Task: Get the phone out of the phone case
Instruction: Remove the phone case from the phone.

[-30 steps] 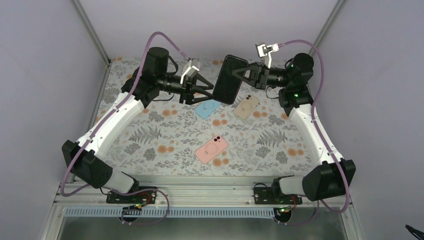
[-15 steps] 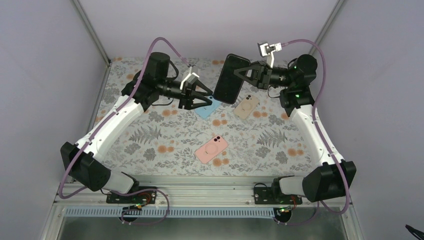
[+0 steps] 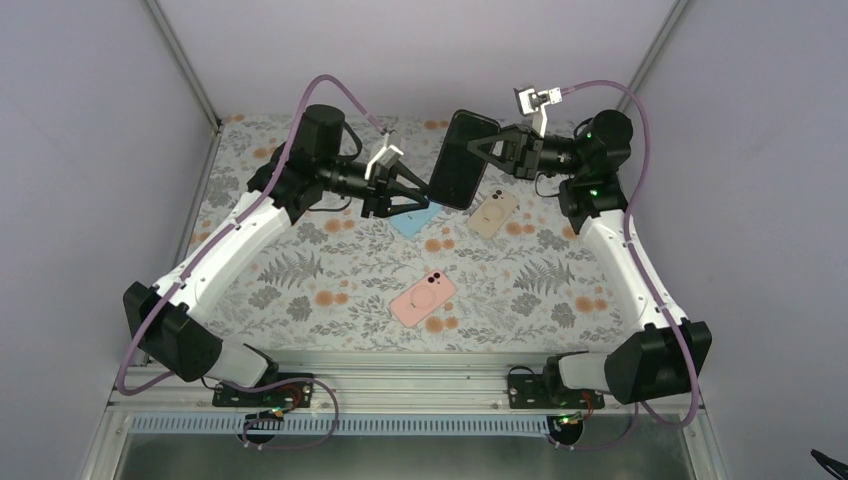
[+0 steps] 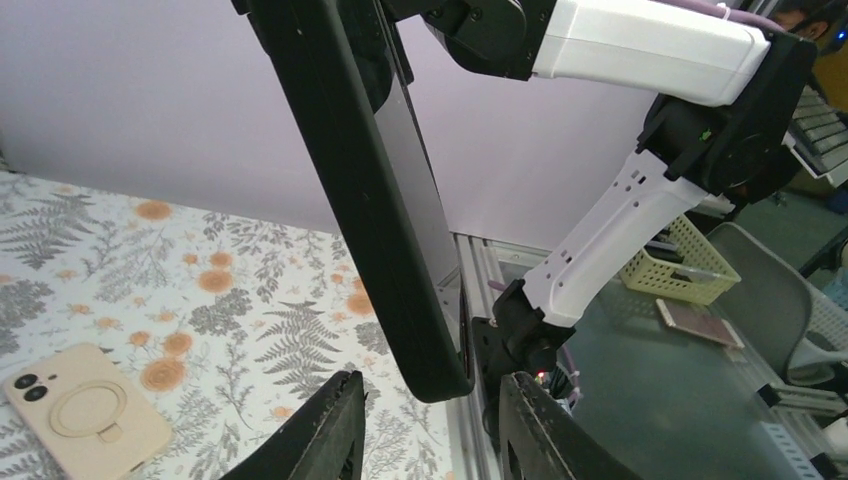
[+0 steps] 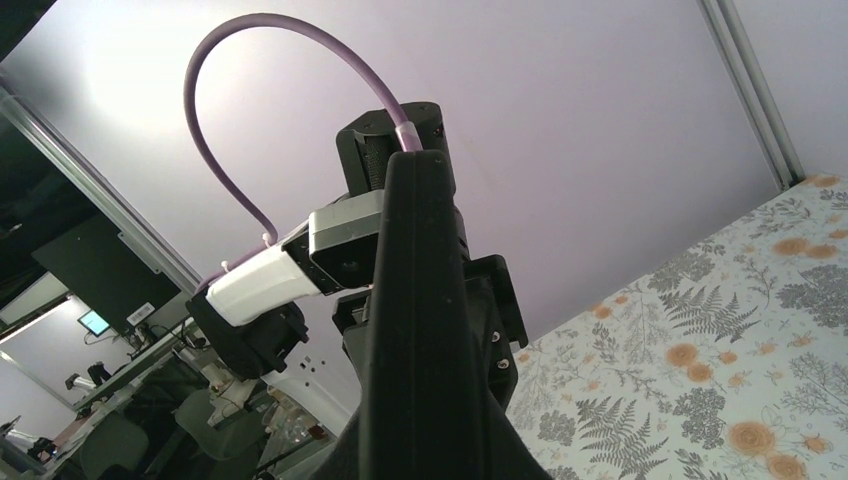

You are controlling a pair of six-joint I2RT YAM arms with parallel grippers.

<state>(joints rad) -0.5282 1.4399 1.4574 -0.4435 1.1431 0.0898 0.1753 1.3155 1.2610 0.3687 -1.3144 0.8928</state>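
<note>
While my right arm reaches up and inward over the far side of the floral table, my right gripper is clamped on the phone. The phone sits in its black case and hangs in the air, tilted on end above the blue case and the beige case. My left arm stretches across from the other side with its wrist about level, and my left gripper points at the phone's lower end, fingers apart, with the bottom corner just above the gap between them.
</note>
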